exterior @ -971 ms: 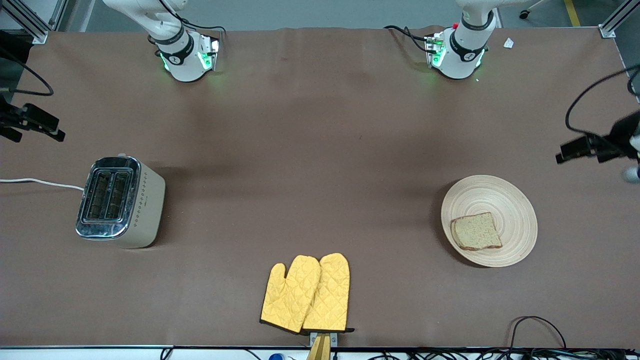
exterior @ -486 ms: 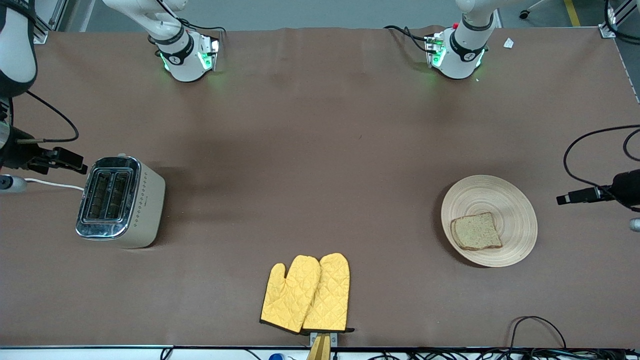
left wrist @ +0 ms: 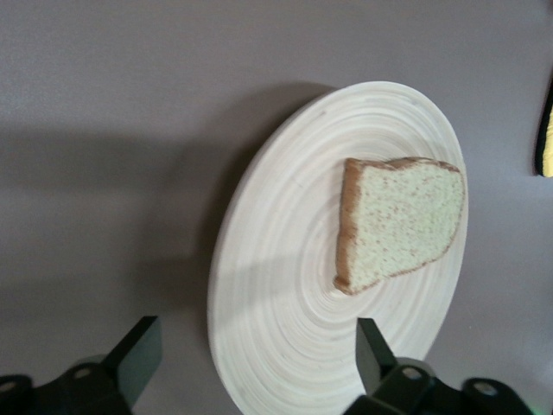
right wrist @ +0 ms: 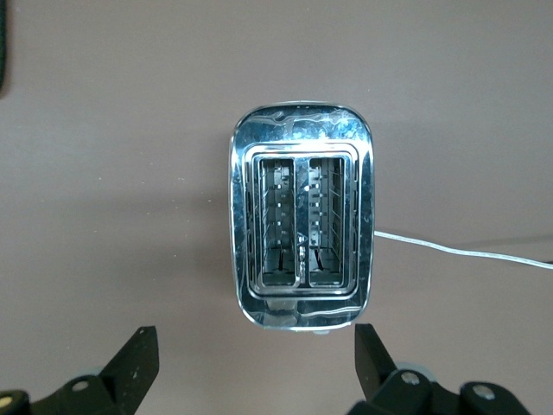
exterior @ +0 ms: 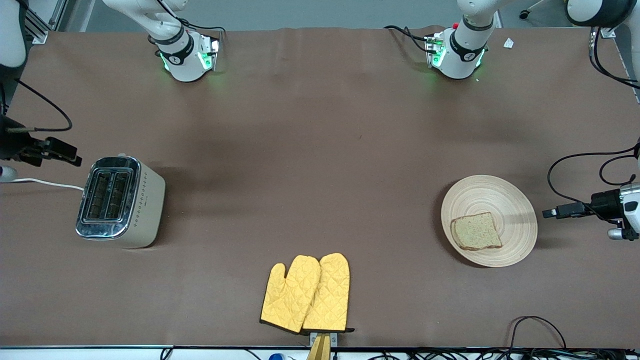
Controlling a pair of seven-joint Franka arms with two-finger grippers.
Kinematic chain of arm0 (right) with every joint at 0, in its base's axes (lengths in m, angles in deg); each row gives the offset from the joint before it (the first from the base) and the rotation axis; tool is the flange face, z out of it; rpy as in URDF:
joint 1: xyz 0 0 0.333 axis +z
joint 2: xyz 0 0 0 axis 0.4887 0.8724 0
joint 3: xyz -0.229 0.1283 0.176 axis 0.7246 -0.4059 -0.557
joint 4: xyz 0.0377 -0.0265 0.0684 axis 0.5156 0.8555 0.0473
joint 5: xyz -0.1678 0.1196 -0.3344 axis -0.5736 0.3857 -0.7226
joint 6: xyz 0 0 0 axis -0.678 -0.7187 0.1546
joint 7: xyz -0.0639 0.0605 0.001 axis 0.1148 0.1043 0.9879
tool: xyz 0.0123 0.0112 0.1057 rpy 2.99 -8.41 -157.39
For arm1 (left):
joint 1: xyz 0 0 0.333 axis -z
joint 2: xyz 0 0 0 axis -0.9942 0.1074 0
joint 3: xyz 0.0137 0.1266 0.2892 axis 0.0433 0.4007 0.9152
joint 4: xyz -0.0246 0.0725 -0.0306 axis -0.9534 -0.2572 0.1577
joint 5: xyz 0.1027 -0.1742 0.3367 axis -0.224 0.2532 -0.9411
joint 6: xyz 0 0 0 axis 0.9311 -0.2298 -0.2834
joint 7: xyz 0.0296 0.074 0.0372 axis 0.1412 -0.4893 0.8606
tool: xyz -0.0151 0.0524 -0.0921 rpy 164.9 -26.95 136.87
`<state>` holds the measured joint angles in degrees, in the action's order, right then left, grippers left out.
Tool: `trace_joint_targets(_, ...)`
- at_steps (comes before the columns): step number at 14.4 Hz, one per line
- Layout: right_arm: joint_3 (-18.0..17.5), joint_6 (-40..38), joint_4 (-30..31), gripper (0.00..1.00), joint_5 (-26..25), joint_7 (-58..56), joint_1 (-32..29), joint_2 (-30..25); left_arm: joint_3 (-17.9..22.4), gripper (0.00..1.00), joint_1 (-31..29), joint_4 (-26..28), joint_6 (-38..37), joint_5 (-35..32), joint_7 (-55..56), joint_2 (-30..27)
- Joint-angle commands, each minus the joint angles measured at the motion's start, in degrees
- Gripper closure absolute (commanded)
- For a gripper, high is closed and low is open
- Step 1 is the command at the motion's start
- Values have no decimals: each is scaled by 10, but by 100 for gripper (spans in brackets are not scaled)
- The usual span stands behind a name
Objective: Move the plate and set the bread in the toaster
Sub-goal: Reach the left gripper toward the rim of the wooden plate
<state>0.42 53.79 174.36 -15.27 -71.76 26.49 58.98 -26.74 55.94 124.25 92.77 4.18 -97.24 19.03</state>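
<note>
The light wooden plate [exterior: 500,197] lies toward the left arm's end of the table, with the bread slice [exterior: 475,231] on it. My left gripper [exterior: 625,220] hangs open and empty over the table just beside the plate. In the left wrist view its fingers [left wrist: 143,346] have the plate's rim [left wrist: 276,285] between them, with the bread [left wrist: 402,220] beyond. The cream toaster [exterior: 120,201] stands toward the right arm's end with both slots empty. My right gripper [exterior: 7,160] is open and empty beside it, and the toaster also shows in the right wrist view [right wrist: 301,229] above the gripper [right wrist: 257,346].
Two yellow quilted oven mitts [exterior: 307,294] lie near the table's front edge, midway between toaster and plate. The toaster's white cord [exterior: 45,182] runs off the right arm's end of the table. Black cables lie at the front edge near the plate.
My left gripper has moved in alongside the plate. My right gripper has come in beside the toaster. Plate, bread, toaster and mitts have not moved.
</note>
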Motion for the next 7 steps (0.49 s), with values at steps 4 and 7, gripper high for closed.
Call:
trace_joint_targets(4,-11,-27,11,0,-8,-2,4,-71,-4,23,-19,-36,-7,89,-67,66)
trace_joint_targets(7,-11,-29,11,0,-11,-6,8,-92,-7,38,-19,-36,-10,97,-82,82)
